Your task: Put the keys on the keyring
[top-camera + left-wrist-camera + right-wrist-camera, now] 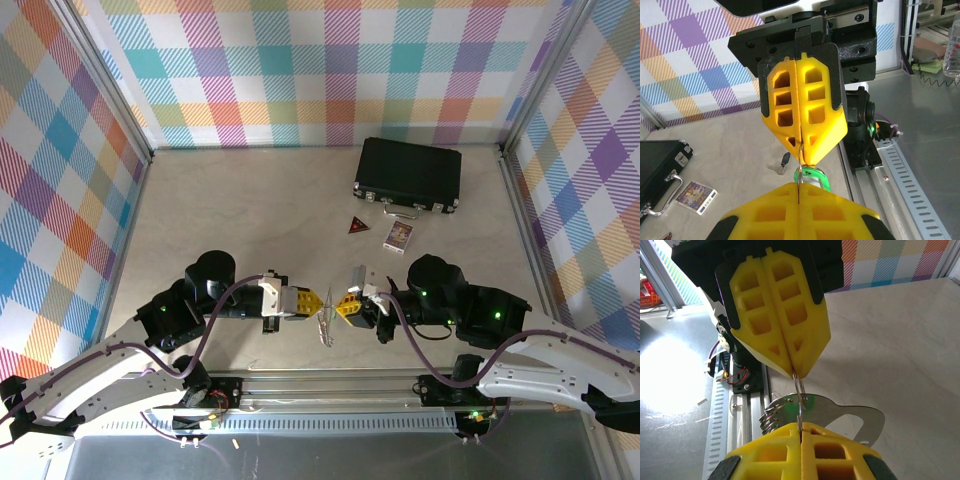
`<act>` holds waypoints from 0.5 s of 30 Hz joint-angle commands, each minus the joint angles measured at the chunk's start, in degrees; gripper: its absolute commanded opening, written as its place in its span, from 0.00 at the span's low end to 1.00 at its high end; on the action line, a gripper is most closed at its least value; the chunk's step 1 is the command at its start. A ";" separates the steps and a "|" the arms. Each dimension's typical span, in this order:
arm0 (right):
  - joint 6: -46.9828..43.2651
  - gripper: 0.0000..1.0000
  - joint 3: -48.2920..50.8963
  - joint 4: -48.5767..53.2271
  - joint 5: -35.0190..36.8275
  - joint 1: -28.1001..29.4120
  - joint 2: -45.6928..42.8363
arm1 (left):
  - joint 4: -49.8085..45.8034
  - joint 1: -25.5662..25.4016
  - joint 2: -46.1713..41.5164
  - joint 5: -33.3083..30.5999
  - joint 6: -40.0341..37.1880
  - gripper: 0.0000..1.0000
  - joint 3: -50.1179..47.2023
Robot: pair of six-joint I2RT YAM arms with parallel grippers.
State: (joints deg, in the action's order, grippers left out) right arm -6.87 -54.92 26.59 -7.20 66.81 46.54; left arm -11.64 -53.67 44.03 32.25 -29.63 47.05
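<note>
My left gripper [312, 300] and right gripper [345, 305] meet tip to tip above the table's near middle, both shut on the thin silvery keyring [325, 328]. In the left wrist view the keyring's wire [800, 170] runs from my left gripper [800, 186] up into the right gripper [802, 159], and the green-headed key [816, 176] hangs on it just below. In the right wrist view the keyring [799, 395] spans both grippers, with a flat metal tag [860, 415] and coiled rings [771, 415] hanging from it. The black-headed key [357, 271] [785, 160] lies loose on the table.
A black case [408, 175] [655, 160] stands at the back right. A dark red triangular piece [357, 226] and a small patterned card [398, 235] [697, 194] lie in front of it. The metal rail [330, 385] runs along the near edge; plaid walls enclose the table.
</note>
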 commanded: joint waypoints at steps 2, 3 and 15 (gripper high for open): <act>-0.22 0.00 0.81 -2.73 0.91 0.49 -0.15 | 3.20 0.67 -0.80 0.28 0.02 0.00 -0.20; -0.33 0.00 0.86 -2.64 1.20 0.52 -0.17 | 3.20 0.67 -0.81 0.29 0.01 0.00 -0.20; -0.64 0.00 1.30 -3.47 3.53 0.62 -0.14 | 2.89 0.67 -0.61 0.55 0.29 0.00 -0.01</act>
State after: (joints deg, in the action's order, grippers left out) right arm -6.90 -54.00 25.69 -4.71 67.11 46.59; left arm -11.64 -53.47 44.03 31.94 -29.58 47.05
